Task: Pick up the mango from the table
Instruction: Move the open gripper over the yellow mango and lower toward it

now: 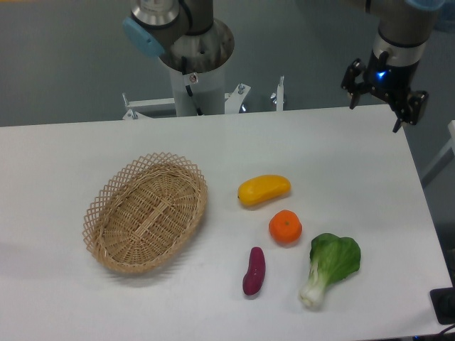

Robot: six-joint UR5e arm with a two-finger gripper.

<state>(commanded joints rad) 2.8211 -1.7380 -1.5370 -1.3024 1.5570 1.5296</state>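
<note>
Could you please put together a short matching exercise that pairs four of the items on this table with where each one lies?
Things:
1. glossy yellow-orange oblong mango
2. oval woven wicker basket
3. purple sweet potato
4. green leafy bok choy with white stem

Places:
A. left part of the white table
B. nearest the table's right front corner
C. just behind the round orange citrus
D. in front of the citrus, slightly left

Pairs: 1-C, 2-A, 3-D, 4-B

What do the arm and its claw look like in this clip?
The arm is silver-grey tubing with light blue joint caps on a pale round pedestal. The claw is black, two-fingered, with a glowing blue light on its wrist; a black cable is visible.
</note>
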